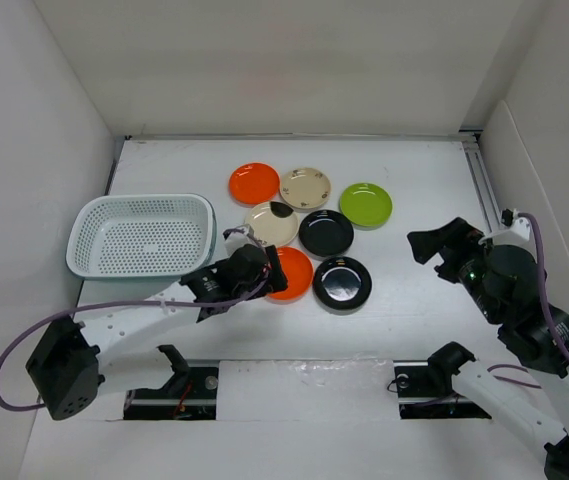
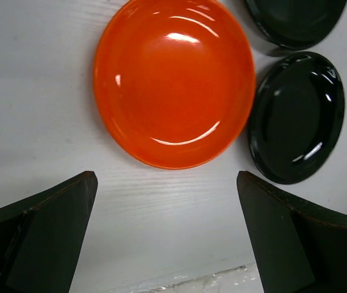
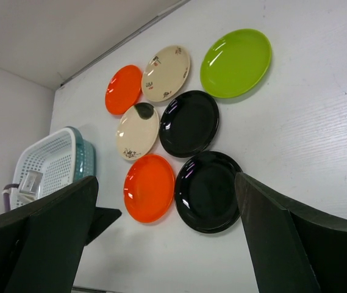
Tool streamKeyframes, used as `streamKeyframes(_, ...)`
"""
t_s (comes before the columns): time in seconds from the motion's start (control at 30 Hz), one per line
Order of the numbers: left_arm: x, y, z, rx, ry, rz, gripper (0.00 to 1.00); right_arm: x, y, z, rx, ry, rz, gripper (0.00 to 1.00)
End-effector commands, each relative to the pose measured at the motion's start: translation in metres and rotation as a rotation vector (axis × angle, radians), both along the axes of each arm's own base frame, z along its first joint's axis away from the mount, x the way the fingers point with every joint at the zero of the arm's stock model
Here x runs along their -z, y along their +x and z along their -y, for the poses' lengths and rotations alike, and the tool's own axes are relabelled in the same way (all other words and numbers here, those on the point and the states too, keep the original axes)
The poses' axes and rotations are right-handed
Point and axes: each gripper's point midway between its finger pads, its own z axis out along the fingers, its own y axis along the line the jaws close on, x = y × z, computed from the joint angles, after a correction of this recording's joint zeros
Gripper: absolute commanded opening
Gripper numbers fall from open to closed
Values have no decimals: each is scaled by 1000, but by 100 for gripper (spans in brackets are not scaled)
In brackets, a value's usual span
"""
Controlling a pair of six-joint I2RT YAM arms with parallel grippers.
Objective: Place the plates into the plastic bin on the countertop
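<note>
Just short of the nearer orange plate [image 2: 173,79], I hold the left gripper [image 2: 167,181] spread wide to straddle its rim, the plate flat on the countertop [image 1: 414,180] beside the empty plastic bin [image 1: 144,199].

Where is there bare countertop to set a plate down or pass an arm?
Free: the strip between the plates and the back wall; the patch between the lime green plate, the right rail and the right end effector. The plastic bin is empty. Crowded: the plates themselves, rims nearly touching, with the left end effector at the near orange plate.
</note>
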Motion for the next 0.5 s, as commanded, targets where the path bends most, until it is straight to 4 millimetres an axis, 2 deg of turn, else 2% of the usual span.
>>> streamKeyframes(0.0,6,11,-11,-183,-53,10,100,-8,-1,-5,-34,6,27,100)
streamKeyframes(0.07,22,8,-24,-236,-33,-11,100,-10,-1,-7,-43,13,33,100)
streamKeyframes(0.13,27,11,-21,-236,-67,-5,98,-10,-2,-9,-55,16,32,100)
streamKeyframes(0.2,42,11,-26,-246,-67,-30,93,-10,-2,-10,-65,18,31,100)
streamKeyframes(0.33,57,16,-25,-270,-38,-42,85,-11,-5,-11,-74,25,37,100)
streamKeyframes(0.47,72,19,-26,-305,-15,-62,72,-15,-9,-10,-83,37,53,100)
